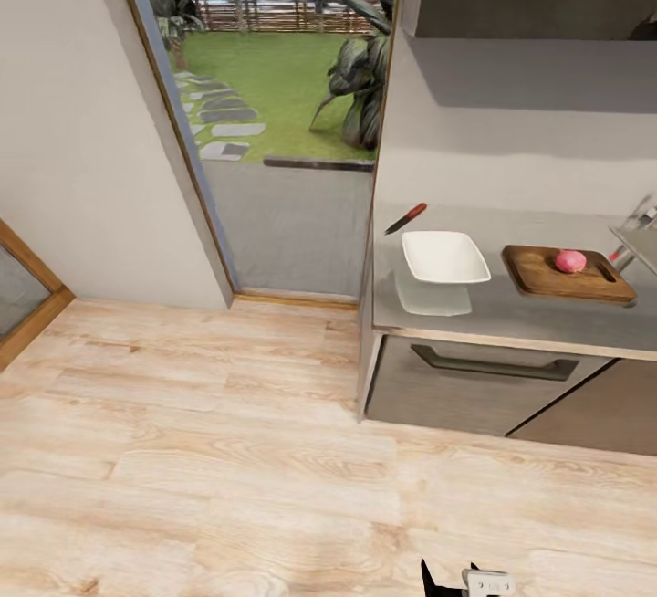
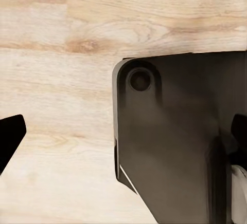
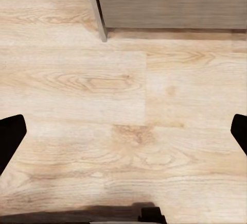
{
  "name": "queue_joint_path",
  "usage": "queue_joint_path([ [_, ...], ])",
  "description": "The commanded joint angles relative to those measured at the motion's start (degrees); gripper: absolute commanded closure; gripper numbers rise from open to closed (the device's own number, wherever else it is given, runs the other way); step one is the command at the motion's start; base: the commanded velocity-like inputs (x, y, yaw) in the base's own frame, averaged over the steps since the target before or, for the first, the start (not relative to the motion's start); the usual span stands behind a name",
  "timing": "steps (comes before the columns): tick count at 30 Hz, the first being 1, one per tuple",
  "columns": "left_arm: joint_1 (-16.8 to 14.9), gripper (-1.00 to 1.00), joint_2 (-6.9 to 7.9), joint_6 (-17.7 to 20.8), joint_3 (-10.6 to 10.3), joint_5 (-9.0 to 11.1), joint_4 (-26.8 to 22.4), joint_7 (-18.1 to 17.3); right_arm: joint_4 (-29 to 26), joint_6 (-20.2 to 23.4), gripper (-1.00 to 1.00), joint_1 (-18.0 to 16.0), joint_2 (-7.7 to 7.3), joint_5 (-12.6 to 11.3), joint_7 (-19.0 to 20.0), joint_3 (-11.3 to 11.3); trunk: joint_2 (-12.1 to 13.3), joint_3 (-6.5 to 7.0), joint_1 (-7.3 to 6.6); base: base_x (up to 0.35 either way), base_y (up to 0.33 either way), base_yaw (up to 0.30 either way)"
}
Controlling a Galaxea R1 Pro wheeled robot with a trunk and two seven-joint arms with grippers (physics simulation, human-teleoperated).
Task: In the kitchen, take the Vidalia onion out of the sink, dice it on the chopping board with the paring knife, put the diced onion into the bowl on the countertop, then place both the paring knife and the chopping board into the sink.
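On my tabletop (image 1: 511, 314), the paring knife (image 1: 405, 218) lies at the back left corner. Next comes the bowl (image 1: 445, 256), holding nothing. The Vidalia onion (image 1: 570, 260) sits on the chopping board (image 1: 566, 274) toward the right edge. Both wrist views show my fingers (image 2: 10, 136) (image 3: 10, 134) spread wide, released, above wooden floor (image 1: 182, 451).

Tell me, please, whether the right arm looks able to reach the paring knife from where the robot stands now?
Probably not. The paring knife lies at the countertop's far left corner, behind the bowl, while the right gripper hangs open over bare floor, well short of the cabinet. The base would likely need to roll closer first.
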Motion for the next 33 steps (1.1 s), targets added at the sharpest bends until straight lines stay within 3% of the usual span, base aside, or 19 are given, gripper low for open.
queue_joint_path([
  [1, 0.04, -1.00, 0.01, -0.07, -0.51, 0.55, -0.12, 0.21, -0.03, -0.19, -1.00, -0.04, 0.09, 0.32, 0.47, -0.48, -0.09, 0.02, 0.04, 0.019, 0.016, 0.000],
  [33, 0.04, -1.00, -0.03, -0.08, -0.51, 0.55, -0.12, 0.12, -0.01, -0.19, -1.00, -0.03, 0.09, 0.32, 0.47, -0.48, -0.09, 2.90, 0.04, 0.001, 0.001, 0.000],
])
